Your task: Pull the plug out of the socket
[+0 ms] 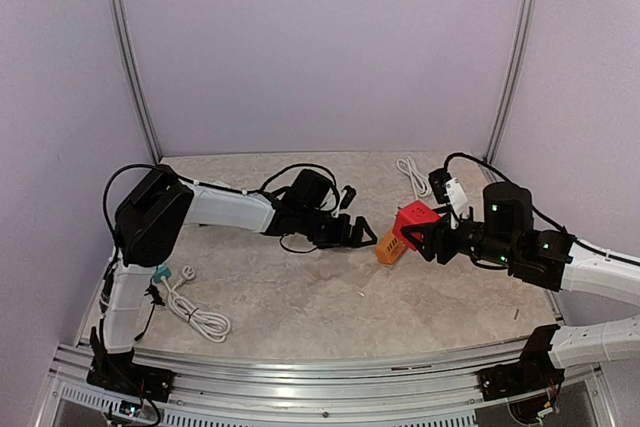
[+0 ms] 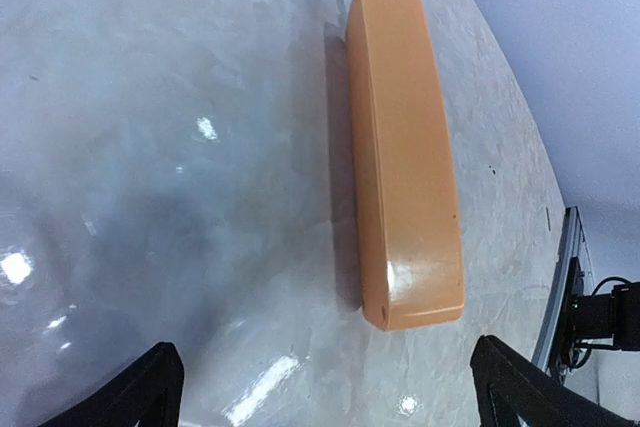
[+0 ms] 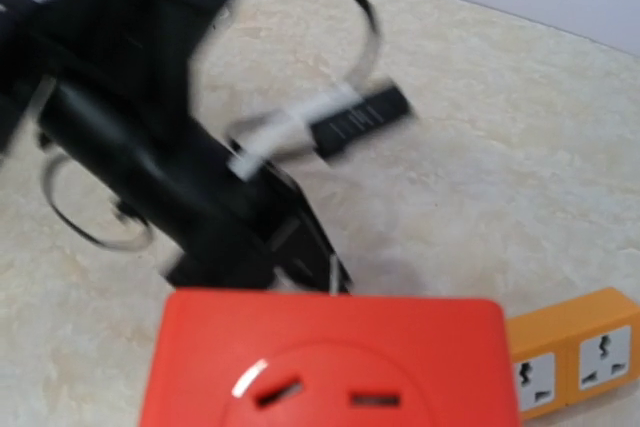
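An orange socket strip (image 1: 390,250) lies on the table; it also shows in the left wrist view (image 2: 400,147) and at the right edge of the right wrist view (image 3: 575,352). My right gripper (image 1: 432,237) is shut on a red plug block (image 1: 415,220), held just above and right of the strip. The block fills the bottom of the right wrist view (image 3: 330,362) and hides my fingers. No red block shows on the strip in the left wrist view. My left gripper (image 1: 362,235) is open and empty, just left of the strip, with its fingertips (image 2: 150,387) wide apart short of the strip's near end.
A white cable (image 1: 195,312) with a teal plug (image 1: 160,272) lies at the front left. Another white cable (image 1: 412,175) is at the back right. Black cables (image 1: 300,172) loop by the left arm.
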### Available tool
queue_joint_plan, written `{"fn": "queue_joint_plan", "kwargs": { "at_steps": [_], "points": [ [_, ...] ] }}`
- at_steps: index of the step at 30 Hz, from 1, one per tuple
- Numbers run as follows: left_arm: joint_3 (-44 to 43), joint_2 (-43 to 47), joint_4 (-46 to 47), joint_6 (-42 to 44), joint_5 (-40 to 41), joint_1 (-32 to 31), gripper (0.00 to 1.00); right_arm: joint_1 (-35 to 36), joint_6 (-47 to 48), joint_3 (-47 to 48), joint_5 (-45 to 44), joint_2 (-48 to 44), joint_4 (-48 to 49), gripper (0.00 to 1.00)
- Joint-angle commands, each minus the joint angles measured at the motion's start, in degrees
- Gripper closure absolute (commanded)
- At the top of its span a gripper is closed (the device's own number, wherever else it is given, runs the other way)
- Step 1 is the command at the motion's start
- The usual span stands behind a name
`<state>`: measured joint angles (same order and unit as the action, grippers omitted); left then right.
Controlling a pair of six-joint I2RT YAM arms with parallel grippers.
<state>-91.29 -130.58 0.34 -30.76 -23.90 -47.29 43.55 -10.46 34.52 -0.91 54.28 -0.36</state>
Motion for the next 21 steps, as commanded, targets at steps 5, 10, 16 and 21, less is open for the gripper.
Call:
{"fn": "queue_joint_plan", "kwargs": {
  "at_steps": [5,10,16,21],
  "points": [
    [22.25,25.11,11.68,6.27,10.33,1.4,0.01,-2.45,-6.03,1.06,6.66,0.95,5.41,0.94],
    [37.67,38.95,23.56,15.24,20.28,-2.98,0.01,-3.43,-11.06,1.18,12.23,1.88,9.5,0.94],
    [46.92,45.43,32.09,29.73,27.98,-11.99,0.01,-3.65,-17.87,1.43,21.22,6.05,16.65,0.96],
    [48.73,45.59,35.08,38.74,32.25,-17.64,0.01,-3.65,-23.71,-0.48,25.11,8.41,24.12,0.98]
  ]
}}
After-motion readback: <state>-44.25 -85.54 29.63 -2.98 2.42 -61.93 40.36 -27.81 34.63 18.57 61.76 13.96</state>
